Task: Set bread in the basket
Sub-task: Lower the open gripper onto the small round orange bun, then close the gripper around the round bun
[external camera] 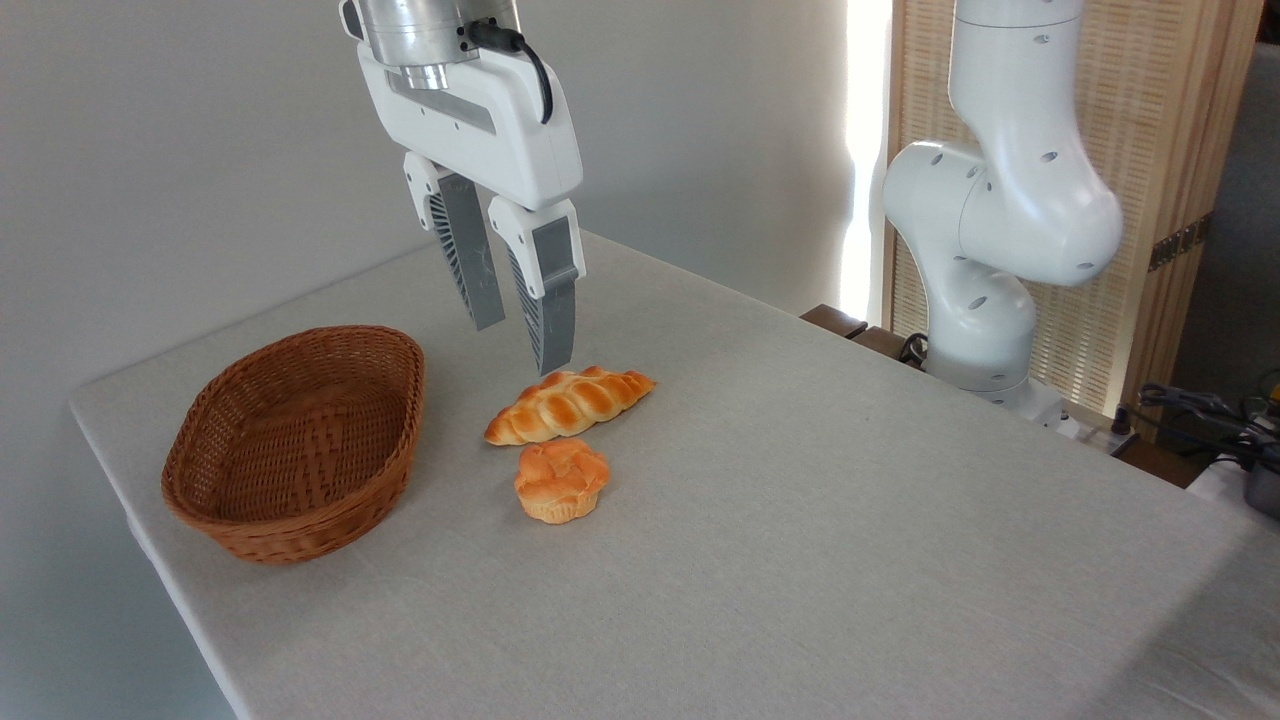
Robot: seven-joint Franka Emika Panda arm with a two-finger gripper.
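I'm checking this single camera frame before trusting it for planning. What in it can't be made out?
- Far outer wall of the oval brown wicker basket: hidden by the basket itself.
- Underside of the small round golden-orange bun: it faces the grey cloth-covered table.
- Arm above the white gripper with grey fingers: cut off by the top edge.
- Dark items at the right edge: cropped, too small to identify.

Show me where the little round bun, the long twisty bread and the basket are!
Round bun (561,480), fixed camera view, on its cracked top.
Braided loaf (568,403), fixed camera view, on its middle.
Basket (296,520), fixed camera view, on its front wall.
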